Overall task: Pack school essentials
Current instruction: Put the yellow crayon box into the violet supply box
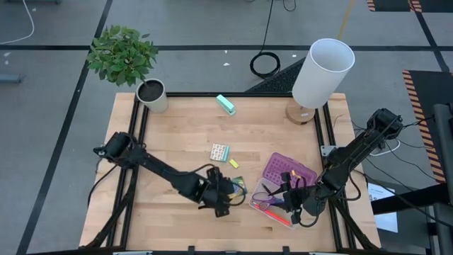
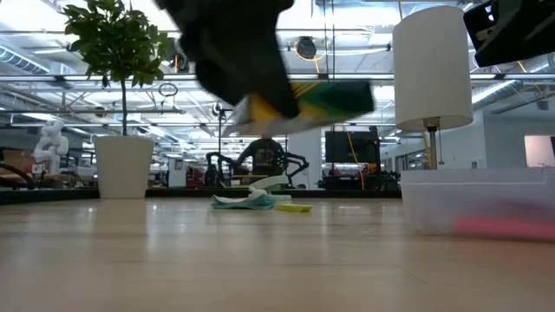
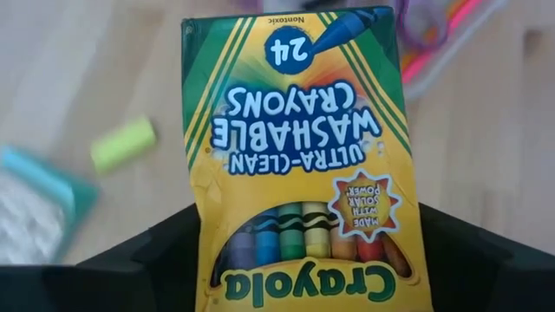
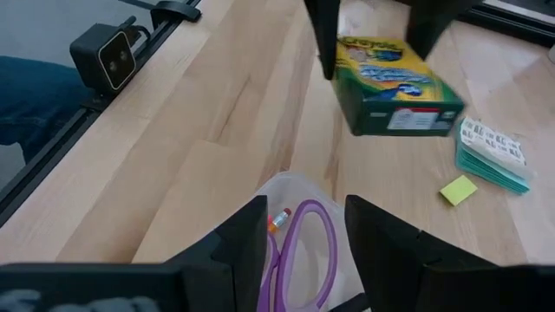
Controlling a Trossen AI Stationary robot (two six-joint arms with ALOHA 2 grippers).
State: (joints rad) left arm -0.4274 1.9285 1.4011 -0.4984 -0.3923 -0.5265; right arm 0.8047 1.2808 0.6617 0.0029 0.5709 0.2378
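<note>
The left gripper [image 1: 228, 195] holds the green-yellow crayon box [image 3: 299, 147] clamped between its fingers, lifted clear of the desk [image 1: 177, 142]; in the low view the box [image 2: 325, 97] hangs in the air, tilted, with the dark arm above it blurred and covering its rear end. In the left wrist view the lower end of the box is cut off by the picture's edge and the fingers show only as dark shapes on either side of it. The right gripper [image 4: 303, 238] hangs over the clear container [image 1: 272, 205] near the desk's front right, its fingers spread apart with nothing between them. Under it lie the purple-handled scissors [image 4: 299, 251], only partly in sight, beside an orange pencil [image 4: 277, 221] whose tip alone shows. A pink-red strip inside the container [image 2: 499, 227] is too blurred to name. The small multicoloured card [image 1: 220, 151] and the tiny yellow eraser [image 1: 233, 163] lie on the desk's middle, near each other. A teal block [image 1: 226, 104] lies towards the back, between a potted plant [image 1: 124, 57] and a white lamp [image 1: 322, 71].
</note>
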